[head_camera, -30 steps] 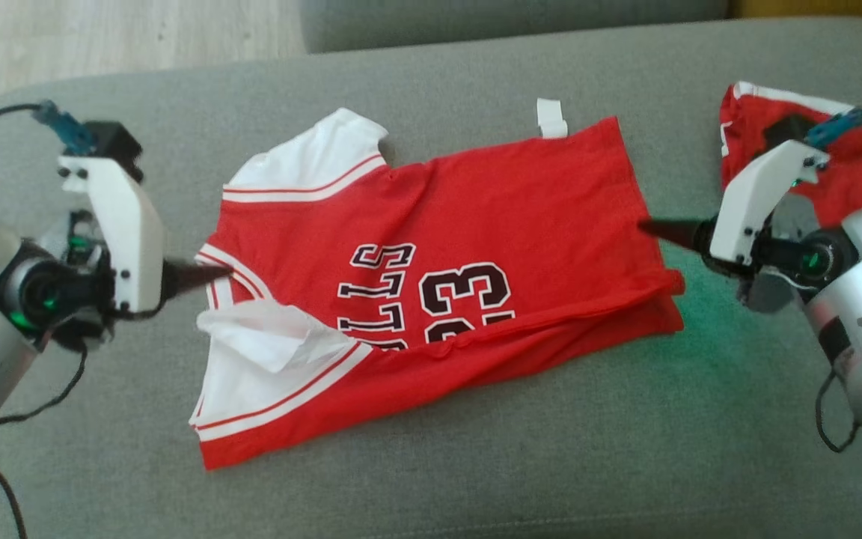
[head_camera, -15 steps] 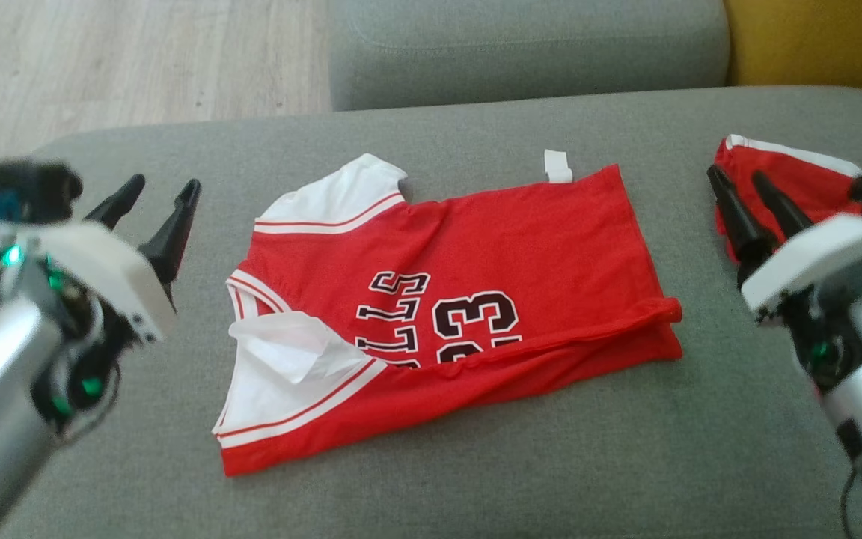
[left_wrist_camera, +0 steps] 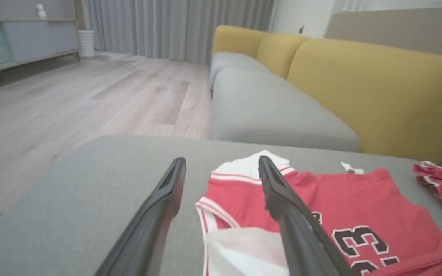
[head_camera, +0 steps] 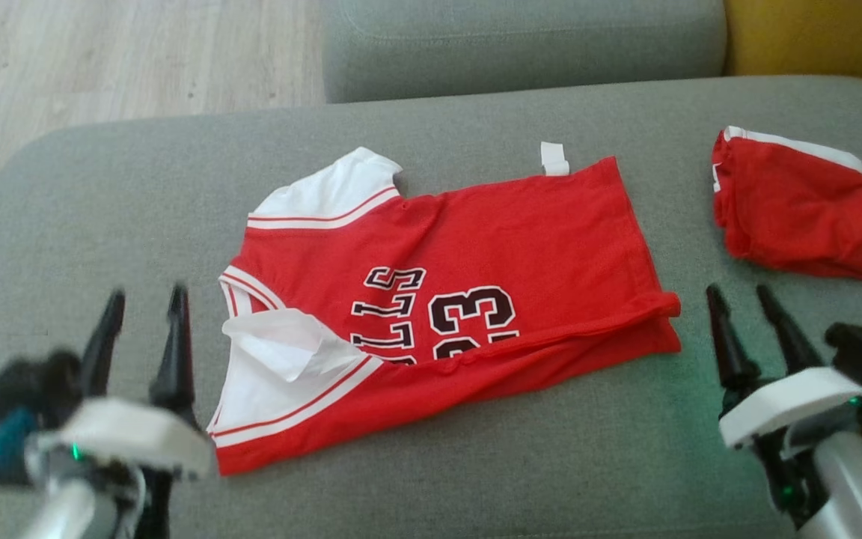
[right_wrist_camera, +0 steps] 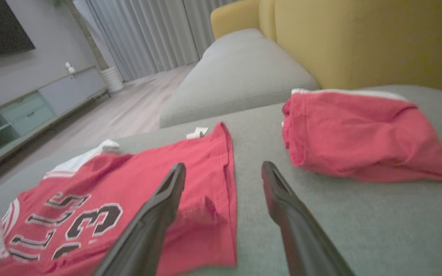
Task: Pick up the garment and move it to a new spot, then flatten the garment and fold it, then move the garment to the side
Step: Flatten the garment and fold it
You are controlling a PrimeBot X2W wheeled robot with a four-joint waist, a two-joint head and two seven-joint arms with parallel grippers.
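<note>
Grey sofa seat (head_camera: 476,464) carries red number-23 jersey (head_camera: 476,239) laid out mid-cushion, near edge folded over; folded red garment (head_camera: 794,209) well apart on right; left gripper (head_camera: 145,293), right gripper (head_camera: 738,288) flank jersey, both spread wide, holding nothing.

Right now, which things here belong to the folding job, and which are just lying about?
Job: red jersey, partly folded; left gripper and right gripper, both open; grey cushion beneath.
Lying about: folded red bundle at the right; yellow sofa back; wood floor.
</note>
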